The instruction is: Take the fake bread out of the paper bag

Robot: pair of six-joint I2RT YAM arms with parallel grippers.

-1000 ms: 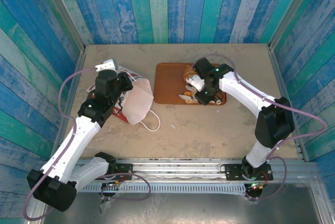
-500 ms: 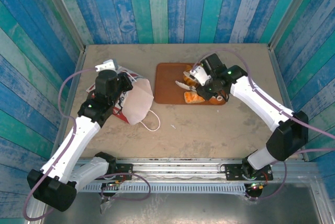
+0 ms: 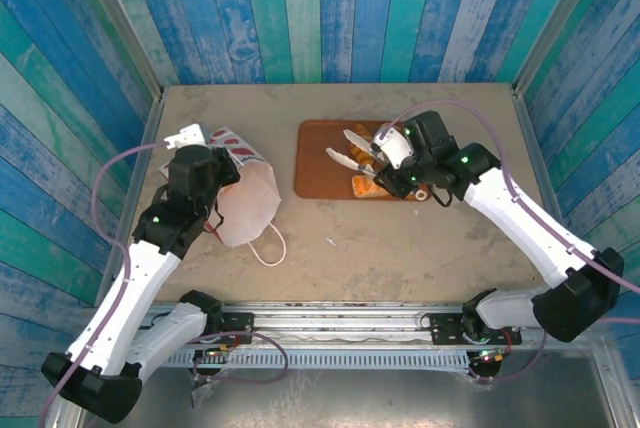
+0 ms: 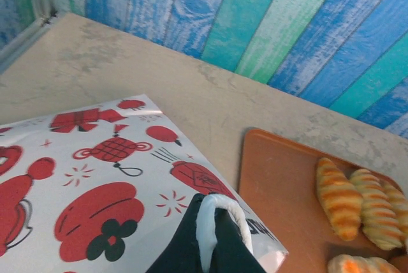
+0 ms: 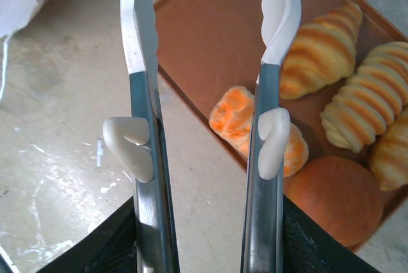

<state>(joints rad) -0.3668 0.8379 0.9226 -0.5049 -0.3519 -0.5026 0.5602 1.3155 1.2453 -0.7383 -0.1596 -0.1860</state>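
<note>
**A:** What does the overhead camera give you that the wrist cameras don't?

**B:** It gives you the whole table (image 3: pixel 420 248). The paper bag (image 3: pixel 245 206) is on the left and the tray (image 3: pixel 318 163) sits further back at centre, the two apart. The bag's loop handle (image 3: pixel 270 248) trails toward the near edge. The bag's inside isn't visible from above, so you can't tell whether anything is in it.

**A:** And the wrist views?

**B:** The left wrist shows you the bag's red lantern prints up close. The right wrist sorts out the fake bread (image 5: pixel 322 53) on the tray: ridged croissants, an orange roll (image 5: pixel 239 117) and a round brown bun (image 5: pixel 335 199) (from above they are mostly hidden behind the arm).

**A:** What about your pincers?

**B:** Your left gripper (image 4: pixel 213 222) is pinched fully closed on the bag's other loop handle. Your right gripper (image 5: pixel 201 145) grips a pair of metal tongs (image 5: pixel 143 43), one white pad (image 5: pixel 131 148) pressed on each arm. The tongs stand apart, with nothing between their tips. They hover over the tray's left part, just beside the orange roll and not touching it.
</note>
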